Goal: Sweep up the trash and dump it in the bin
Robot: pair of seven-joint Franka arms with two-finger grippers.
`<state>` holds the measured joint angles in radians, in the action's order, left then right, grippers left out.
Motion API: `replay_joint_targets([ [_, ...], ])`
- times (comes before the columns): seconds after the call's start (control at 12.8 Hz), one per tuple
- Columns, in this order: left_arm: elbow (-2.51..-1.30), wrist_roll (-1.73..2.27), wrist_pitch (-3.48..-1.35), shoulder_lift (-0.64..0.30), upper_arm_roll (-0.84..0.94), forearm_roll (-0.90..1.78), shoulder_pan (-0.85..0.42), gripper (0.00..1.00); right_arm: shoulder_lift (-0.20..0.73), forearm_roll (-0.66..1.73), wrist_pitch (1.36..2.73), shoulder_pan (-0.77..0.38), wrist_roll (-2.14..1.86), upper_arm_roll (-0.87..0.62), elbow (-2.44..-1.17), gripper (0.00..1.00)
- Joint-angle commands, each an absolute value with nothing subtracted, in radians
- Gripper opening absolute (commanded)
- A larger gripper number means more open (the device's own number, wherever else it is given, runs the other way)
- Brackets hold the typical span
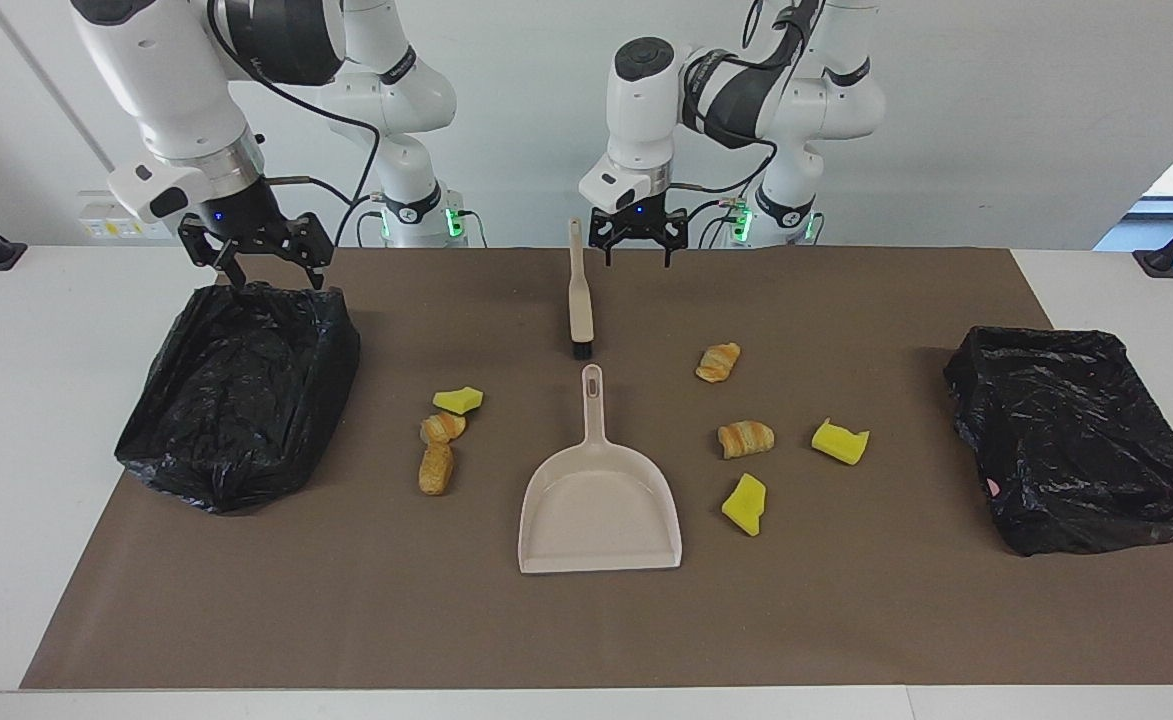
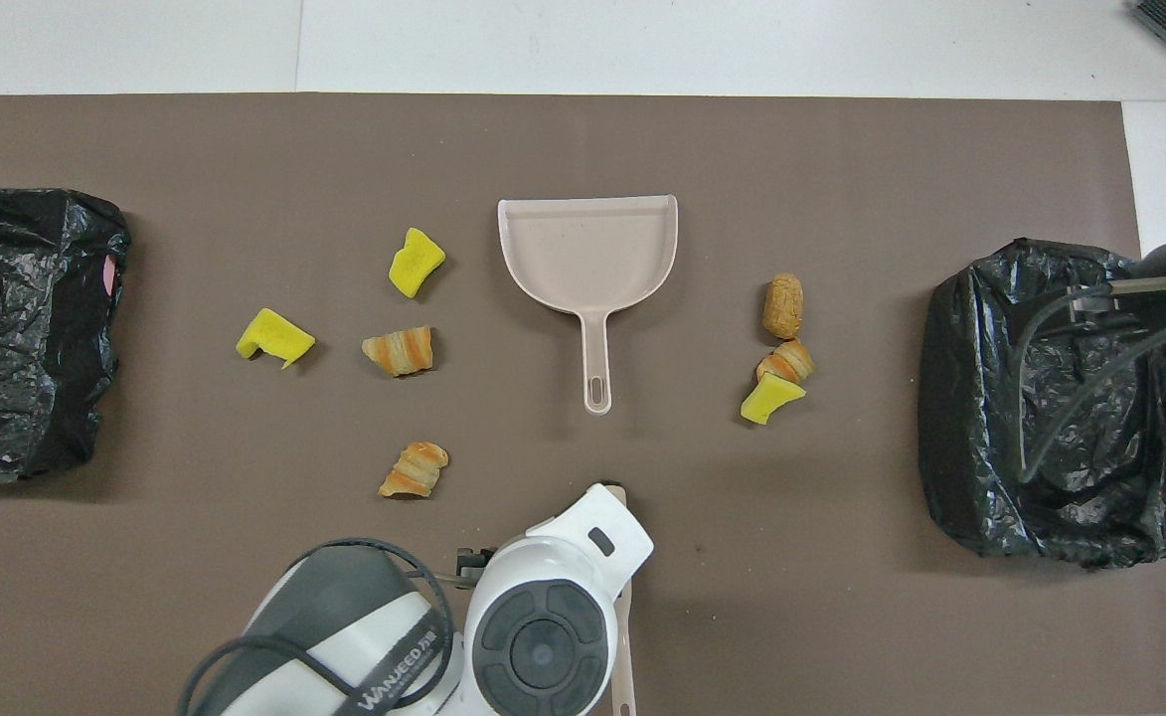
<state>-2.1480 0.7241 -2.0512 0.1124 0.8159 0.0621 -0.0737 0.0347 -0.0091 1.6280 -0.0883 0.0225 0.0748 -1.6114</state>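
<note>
Open left pincer (image 1: 636, 243) above brush (image 1: 580, 300) handle; right pincer (image 1: 261, 262) over bin (image 1: 236, 390).

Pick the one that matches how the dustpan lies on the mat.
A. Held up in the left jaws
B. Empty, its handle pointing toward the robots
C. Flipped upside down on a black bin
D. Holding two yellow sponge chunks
B: the dustpan lies flat and empty on the brown mat, its handle toward the brush and the robots.
</note>
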Motion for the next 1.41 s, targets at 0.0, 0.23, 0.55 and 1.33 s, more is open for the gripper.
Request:
replay_joint_targets([
  [0.0, -2.189, 0.799, -2.143, 0.068, 0.87, 0.072, -0.087, 1.0, 0.152, 0.035, 1.641, -0.084, 0.119, 0.01, -1.519, 1.0],
  [0.23, -2.21, 0.839, -2.186, 0.031, 0.906, 0.072, -0.11, 1.0, 0.234, 0.051, 1.658, -0.11, 0.277, -0.073, -1.49, 1.0],
  [0.55, -2.27, 0.906, -2.24, 0.026, 0.974, 0.072, -0.115, 1.0, 0.342, 0.136, 1.725, -0.224, 0.455, -0.078, -1.431, 1.0],
  [1.33, -2.276, 0.968, -2.253, -0.037, 0.992, 0.074, -0.124, 0.86, 0.472, 0.175, 1.939, -0.394, 0.517, -0.08, -1.437, 1.0],
])
